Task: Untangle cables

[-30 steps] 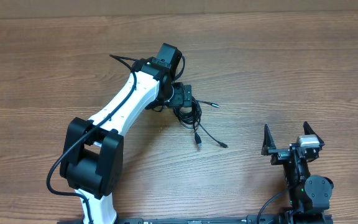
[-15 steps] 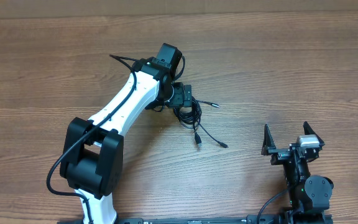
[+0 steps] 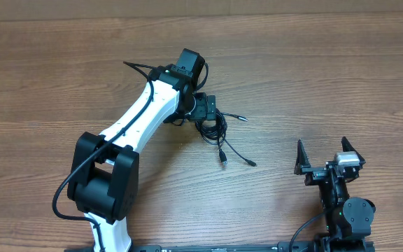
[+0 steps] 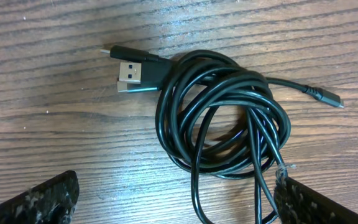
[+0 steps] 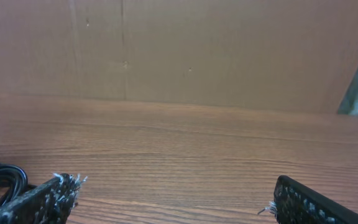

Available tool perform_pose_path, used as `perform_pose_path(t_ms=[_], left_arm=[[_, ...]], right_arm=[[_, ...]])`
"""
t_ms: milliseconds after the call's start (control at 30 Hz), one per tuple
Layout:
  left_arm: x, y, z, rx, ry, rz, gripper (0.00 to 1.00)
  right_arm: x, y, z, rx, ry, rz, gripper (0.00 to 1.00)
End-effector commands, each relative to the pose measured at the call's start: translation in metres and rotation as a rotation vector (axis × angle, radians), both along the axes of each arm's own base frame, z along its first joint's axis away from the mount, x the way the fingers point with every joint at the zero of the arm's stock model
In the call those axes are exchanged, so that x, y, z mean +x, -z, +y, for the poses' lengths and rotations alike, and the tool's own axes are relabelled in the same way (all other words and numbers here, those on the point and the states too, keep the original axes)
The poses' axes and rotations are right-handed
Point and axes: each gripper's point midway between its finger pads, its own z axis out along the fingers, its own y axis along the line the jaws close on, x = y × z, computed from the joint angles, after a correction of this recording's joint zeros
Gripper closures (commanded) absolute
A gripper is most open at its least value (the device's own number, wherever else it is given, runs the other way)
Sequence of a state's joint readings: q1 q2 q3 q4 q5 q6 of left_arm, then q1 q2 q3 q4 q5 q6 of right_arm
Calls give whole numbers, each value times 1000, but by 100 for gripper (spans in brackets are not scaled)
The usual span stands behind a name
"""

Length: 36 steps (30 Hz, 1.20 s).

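Nothing has moved since a second ago. Left gripper (image 3: 206,112) hangs over the cables (image 3: 217,129), jaws wide apart and holding nothing. The cables (image 4: 222,118) lie in a loose coil on the table (image 3: 327,70), with the plugs (image 4: 135,74) sticking out (strands trail just beside one finger (image 4: 319,202)). Right gripper (image 3: 323,157) sits well apart from the cables, jaws apart and empty.
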State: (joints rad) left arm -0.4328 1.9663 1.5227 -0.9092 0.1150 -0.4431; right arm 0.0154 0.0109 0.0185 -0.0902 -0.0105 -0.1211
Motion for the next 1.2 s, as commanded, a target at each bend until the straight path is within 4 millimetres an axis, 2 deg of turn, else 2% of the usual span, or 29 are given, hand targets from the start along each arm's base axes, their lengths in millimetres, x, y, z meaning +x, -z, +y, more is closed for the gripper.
perform_pose_path(t_ms=[0,33,67,100,133,300,433,500,733,833,1167], left_arm=[[13,3,-8,-7,8,-63,5],[15,2,-10,-12,24,-72,11],[14,-1,-12,-27,27,-69,30],[13,-3,-14,-37,30,-60,56],[12,-6,-12,-34,28,-52,96],[0,-20,-7,-20,21,-16,96],[-20,-10,-1,19,13,66,96],[-25,-2,1,29,10,85,93],[-20,21,-2,-1,-68,58,80],[-19,27,-2,-8,-75,50,70],[-10,50,-15,-68,-96,-38,66]], right_arm=[[0,2,0,-4,4,-4,0],[0,2,0,-4,4,-4,0],[0,2,0,-4,4,-4,0],[0,2,0,-4,4,-4,0],[0,2,0,-4,4,-4,0],[0,2,0,-4,4,-4,0],[0,2,0,-4,4,-4,0],[0,2,0,-4,4,-4,0],[0,2,0,-4,4,-4,0],[0,2,0,-4,4,-4,0],[0,2,0,-4,4,-4,0]])
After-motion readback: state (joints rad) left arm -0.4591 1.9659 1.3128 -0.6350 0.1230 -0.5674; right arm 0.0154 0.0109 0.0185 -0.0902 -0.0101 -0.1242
